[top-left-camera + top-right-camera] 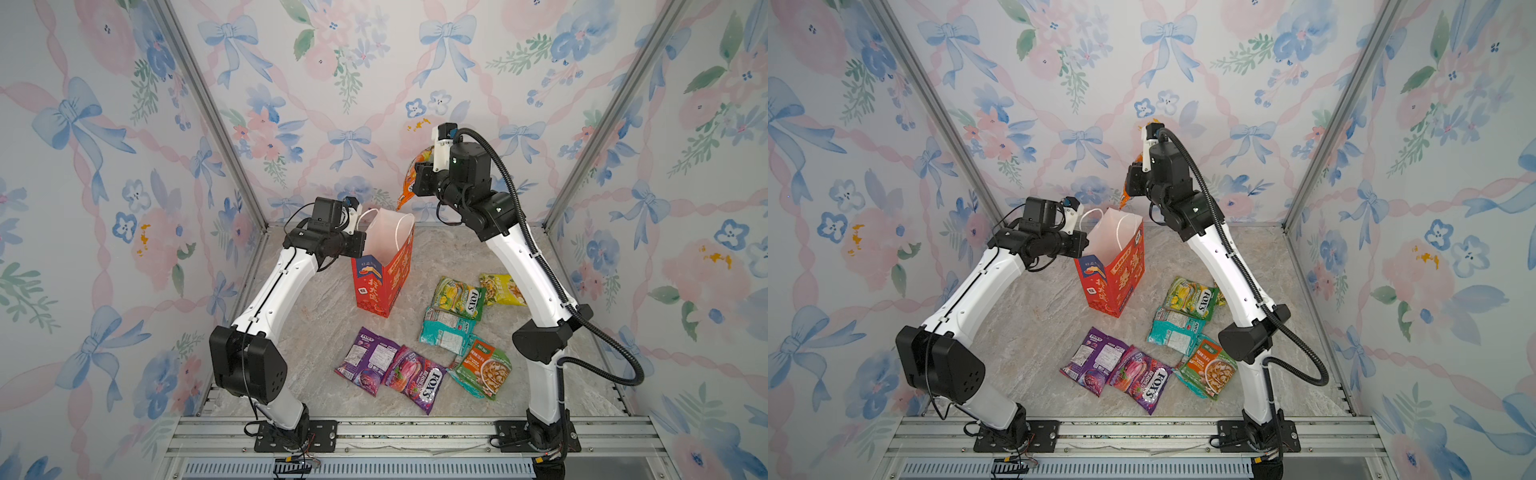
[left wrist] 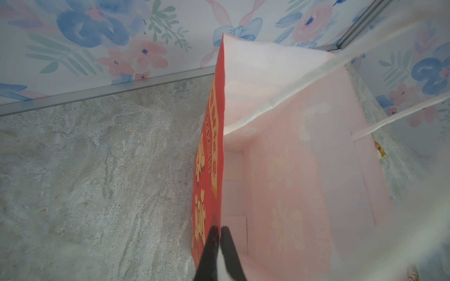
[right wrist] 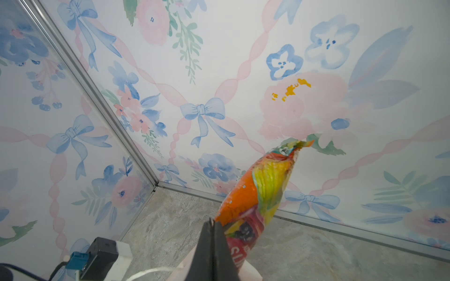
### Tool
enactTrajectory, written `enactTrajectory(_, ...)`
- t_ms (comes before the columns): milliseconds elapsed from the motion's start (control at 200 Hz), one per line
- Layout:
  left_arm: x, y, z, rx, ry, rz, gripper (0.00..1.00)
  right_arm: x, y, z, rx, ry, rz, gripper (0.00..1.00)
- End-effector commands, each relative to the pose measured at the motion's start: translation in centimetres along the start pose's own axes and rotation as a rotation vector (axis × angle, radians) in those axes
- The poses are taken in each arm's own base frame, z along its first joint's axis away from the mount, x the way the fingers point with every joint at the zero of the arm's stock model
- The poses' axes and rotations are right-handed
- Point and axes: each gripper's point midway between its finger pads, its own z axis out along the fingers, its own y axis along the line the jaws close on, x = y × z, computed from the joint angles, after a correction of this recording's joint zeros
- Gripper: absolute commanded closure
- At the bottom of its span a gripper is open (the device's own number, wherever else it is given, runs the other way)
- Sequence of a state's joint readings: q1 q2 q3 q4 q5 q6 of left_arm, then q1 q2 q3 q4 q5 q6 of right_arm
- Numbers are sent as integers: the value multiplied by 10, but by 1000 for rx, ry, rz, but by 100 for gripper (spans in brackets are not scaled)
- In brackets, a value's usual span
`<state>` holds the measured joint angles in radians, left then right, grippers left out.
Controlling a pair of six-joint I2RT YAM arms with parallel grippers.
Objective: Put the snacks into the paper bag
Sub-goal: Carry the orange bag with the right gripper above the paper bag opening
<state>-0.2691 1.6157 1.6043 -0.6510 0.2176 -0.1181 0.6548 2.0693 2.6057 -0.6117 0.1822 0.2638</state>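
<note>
The red paper bag (image 1: 384, 282) (image 1: 1113, 282) stands upright and open at mid-table, and the left wrist view looks down into its pale inside (image 2: 304, 170), where no packet shows. My left gripper (image 2: 218, 230) (image 1: 360, 232) is shut on the bag's rim, one finger on each side of the wall. My right gripper (image 3: 214, 222) (image 1: 417, 178) is shut on an orange snack packet (image 3: 255, 194) (image 1: 409, 183) (image 1: 1126, 195), which hangs in the air just above the bag's far rim. Purple (image 1: 368, 359), magenta (image 1: 415, 378), teal (image 1: 444, 330), green (image 1: 484, 368), yellow-green (image 1: 459, 297) and yellow (image 1: 500, 289) packets lie on the table.
The loose packets lie close together, right of and in front of the bag, some overlapping. The right arm (image 1: 528, 274) rises beside the yellow packet. Flowered walls close in three sides, and a metal rail (image 1: 415, 432) runs along the front. White cord handles (image 2: 316, 80) arch over the bag's mouth.
</note>
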Motion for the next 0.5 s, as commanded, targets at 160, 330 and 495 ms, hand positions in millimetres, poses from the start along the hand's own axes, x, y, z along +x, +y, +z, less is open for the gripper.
enactTrajectory(160, 7, -2, 3, 0, 17, -24, 100, 25, 41, -1, -23, 47, -83, 100)
enactTrajectory(330, 6, -1, 0, -9, 10, -27, 100, 43, 48, -8, -8, 88, -109, 100)
enactTrajectory(495, 7, -1, -1, -11, 9, -25, 100, 52, 48, -19, -1, 95, -117, 100)
